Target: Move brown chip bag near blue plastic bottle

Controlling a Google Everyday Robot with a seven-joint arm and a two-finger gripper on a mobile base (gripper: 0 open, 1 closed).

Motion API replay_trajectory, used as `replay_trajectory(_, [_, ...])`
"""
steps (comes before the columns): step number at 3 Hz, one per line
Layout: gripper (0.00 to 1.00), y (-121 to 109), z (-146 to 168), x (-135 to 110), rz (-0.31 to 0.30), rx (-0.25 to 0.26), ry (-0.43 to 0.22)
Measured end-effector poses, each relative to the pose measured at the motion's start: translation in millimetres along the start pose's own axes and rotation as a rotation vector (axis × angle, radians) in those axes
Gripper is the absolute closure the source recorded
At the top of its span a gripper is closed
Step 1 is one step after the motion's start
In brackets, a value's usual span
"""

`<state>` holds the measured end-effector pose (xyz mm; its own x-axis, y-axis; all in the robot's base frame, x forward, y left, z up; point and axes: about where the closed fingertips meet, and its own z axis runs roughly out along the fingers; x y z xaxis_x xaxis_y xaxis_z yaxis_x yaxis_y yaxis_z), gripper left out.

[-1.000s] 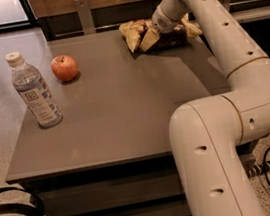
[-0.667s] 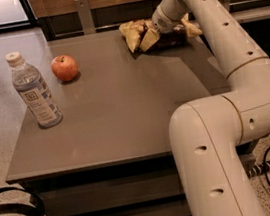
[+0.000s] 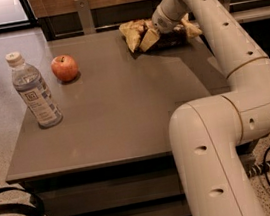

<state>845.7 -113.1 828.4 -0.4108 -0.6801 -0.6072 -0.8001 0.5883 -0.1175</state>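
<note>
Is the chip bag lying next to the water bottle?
No, the chip bag lies at the far edge by the tool; the water bottle stands well apart.

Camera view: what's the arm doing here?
The arm reaches across to the far edge of the table, with the gripper at the chip bag lying there. The bottle stands upright near the left edge, and the apple sits a little farther back. The chip bag is far from the bottle, so the move is not yet done.
</note>
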Motion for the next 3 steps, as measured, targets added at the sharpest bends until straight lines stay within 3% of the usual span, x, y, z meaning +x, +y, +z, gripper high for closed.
replay_trajectory(3, [1.00, -0.1, 0.1, 0.0, 0.000, 0.000, 0.000])
